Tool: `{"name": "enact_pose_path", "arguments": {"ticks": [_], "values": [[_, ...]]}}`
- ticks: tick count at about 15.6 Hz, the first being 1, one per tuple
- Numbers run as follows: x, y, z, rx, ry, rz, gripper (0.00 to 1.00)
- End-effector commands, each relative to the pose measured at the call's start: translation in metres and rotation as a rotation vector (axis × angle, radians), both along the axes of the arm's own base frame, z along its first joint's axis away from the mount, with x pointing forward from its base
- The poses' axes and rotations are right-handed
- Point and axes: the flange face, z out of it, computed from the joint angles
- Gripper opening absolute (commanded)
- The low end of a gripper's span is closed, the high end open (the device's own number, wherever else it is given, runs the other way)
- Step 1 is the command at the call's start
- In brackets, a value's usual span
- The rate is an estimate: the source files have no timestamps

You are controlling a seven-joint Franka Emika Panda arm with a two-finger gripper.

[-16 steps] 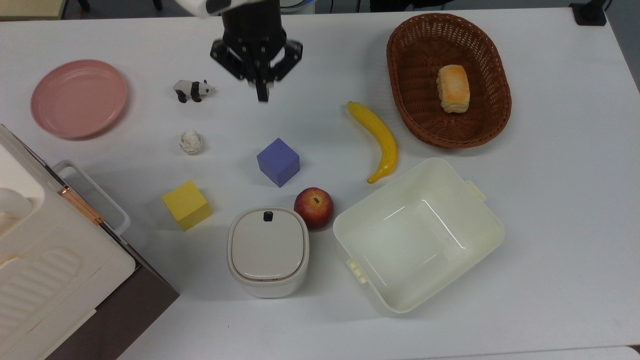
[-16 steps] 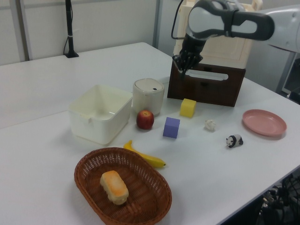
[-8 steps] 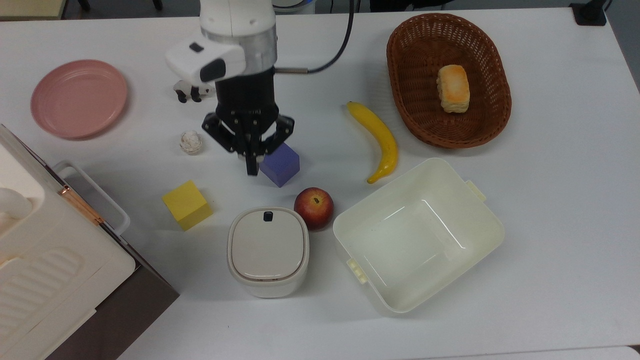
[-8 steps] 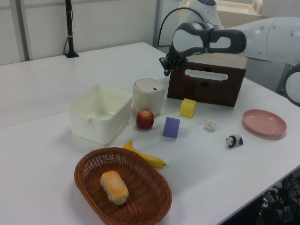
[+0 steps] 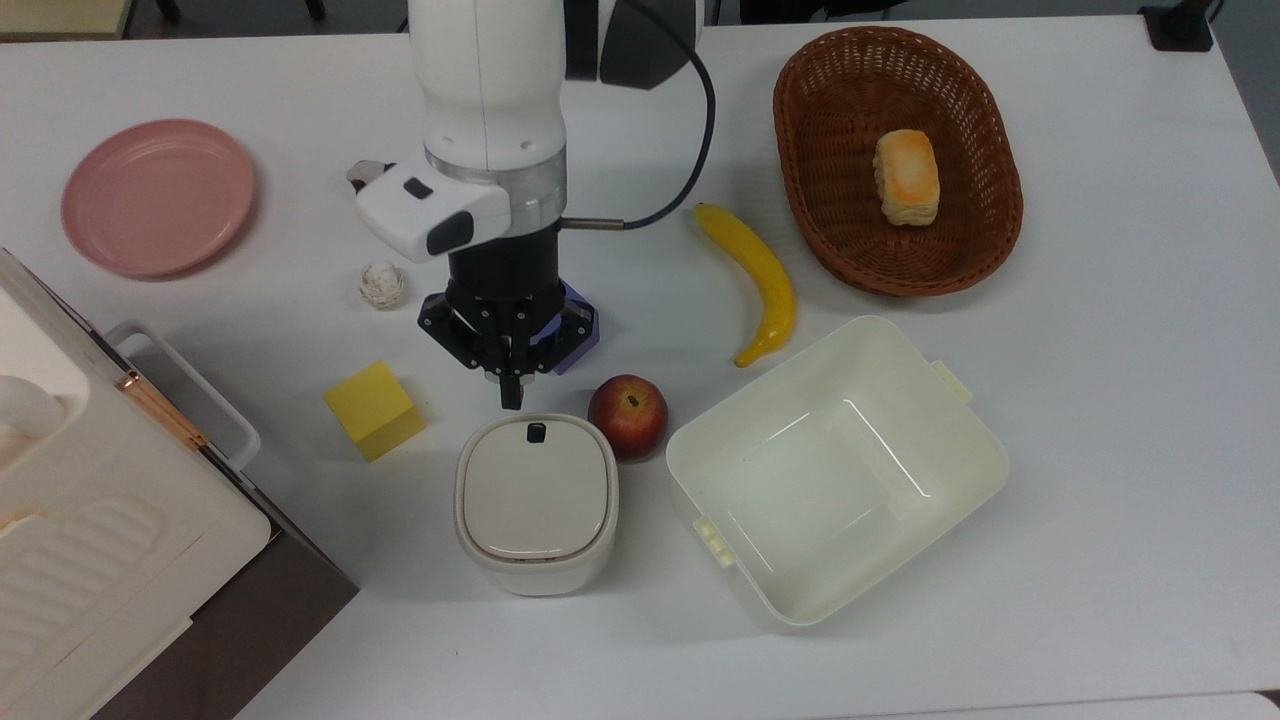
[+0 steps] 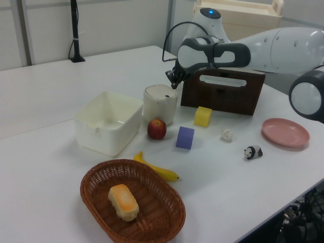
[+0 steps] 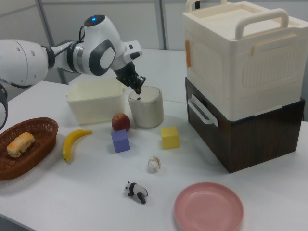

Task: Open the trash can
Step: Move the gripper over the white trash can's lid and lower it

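Fingers (image 5: 511, 396) pressed together hover just above the black button (image 5: 536, 432) of the lidded trash can (image 5: 536, 505).

no readable text, labels or numbers, possibly too small to tell

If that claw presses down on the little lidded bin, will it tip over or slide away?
Probably not tip: the trash can looks squat, with a broad flat base on the table. It may be light plastic, so a sideways nudge could slide it. The claw hovers near the black button, so a downward press seems safest.
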Motion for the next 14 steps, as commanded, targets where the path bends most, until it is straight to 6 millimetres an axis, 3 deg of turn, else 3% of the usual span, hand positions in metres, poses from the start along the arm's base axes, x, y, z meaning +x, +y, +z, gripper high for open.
{"name": "enact_pose_path", "arguments": {"ticks": [1,14], "values": [[0.007,0.004,-0.006,-0.027,-0.008,0.027,0.0],[0.015,0.013,-0.021,-0.023,-0.044,0.037,0.0]]}}
